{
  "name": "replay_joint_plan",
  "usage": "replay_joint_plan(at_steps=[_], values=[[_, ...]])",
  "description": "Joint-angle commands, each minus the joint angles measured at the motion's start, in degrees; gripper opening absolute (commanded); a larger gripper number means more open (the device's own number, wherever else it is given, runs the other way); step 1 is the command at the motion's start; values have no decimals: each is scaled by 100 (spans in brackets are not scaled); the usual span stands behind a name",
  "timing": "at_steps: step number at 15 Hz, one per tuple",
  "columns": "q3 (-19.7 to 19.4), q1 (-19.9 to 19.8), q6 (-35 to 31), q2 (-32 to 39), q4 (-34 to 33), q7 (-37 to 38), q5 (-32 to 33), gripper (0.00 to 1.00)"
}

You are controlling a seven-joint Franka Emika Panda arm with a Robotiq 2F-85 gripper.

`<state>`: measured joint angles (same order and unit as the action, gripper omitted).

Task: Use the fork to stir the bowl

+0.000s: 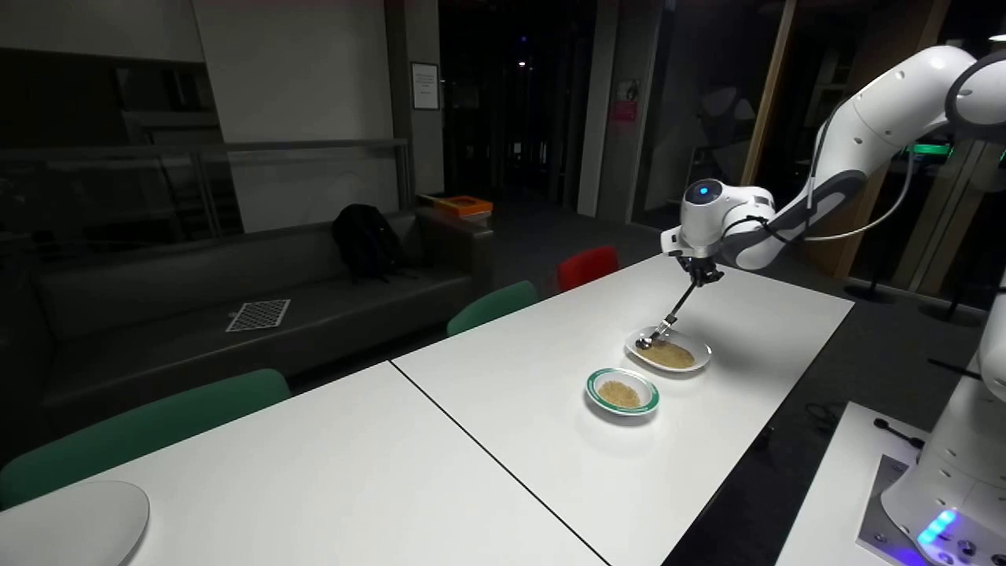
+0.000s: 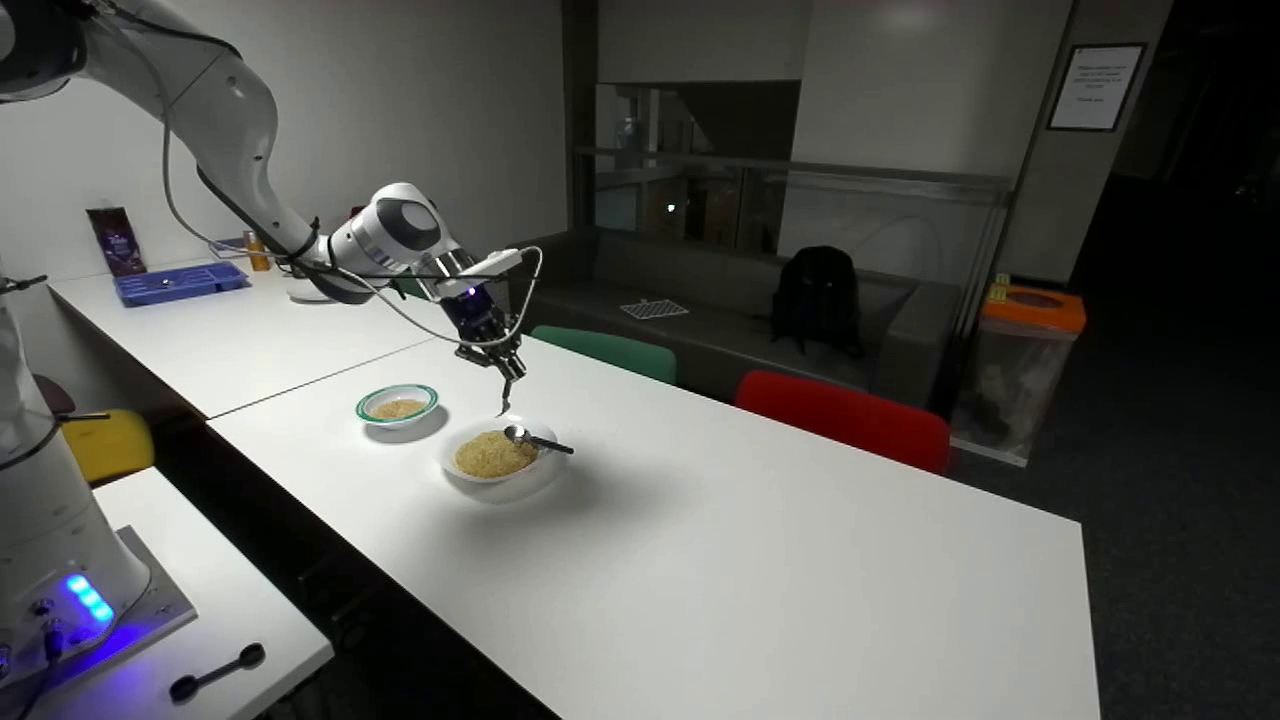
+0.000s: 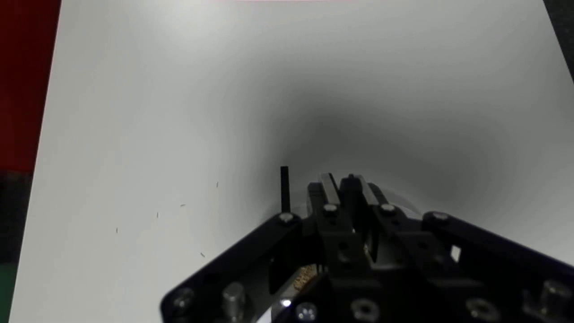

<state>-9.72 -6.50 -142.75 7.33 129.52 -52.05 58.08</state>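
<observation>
My gripper (image 1: 700, 278) is shut on the fork (image 1: 683, 302), which hangs slanting down from it. In an exterior view the fork (image 2: 505, 397) hangs below the gripper (image 2: 511, 372), its tip close to the back rim of the cream-white dish (image 2: 449, 461); whether it touches cannot be told. In the wrist view a dark handle end shows between the fingertips (image 3: 350, 179); the rest is hidden. The bowl (image 1: 630, 409) with a green rim stands beside the dish, tan grains inside; it also shows in an exterior view (image 2: 395, 421), apart from the fork.
A spoon (image 2: 543, 442) lies in the white dish, its dark handle (image 3: 285, 188) sticking out over the rim. Green (image 1: 493, 306) and red (image 1: 588, 268) chairs stand along the white table. A plate (image 1: 75, 523) and a blue tray (image 2: 180, 284) are farther along it.
</observation>
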Motion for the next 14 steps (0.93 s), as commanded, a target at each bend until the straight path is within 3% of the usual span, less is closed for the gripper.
replay_joint_plan(at_steps=[1,14], values=[[233,106,364,-235,64,260,405,3],[876,543,360,-689,296,392,676,3]])
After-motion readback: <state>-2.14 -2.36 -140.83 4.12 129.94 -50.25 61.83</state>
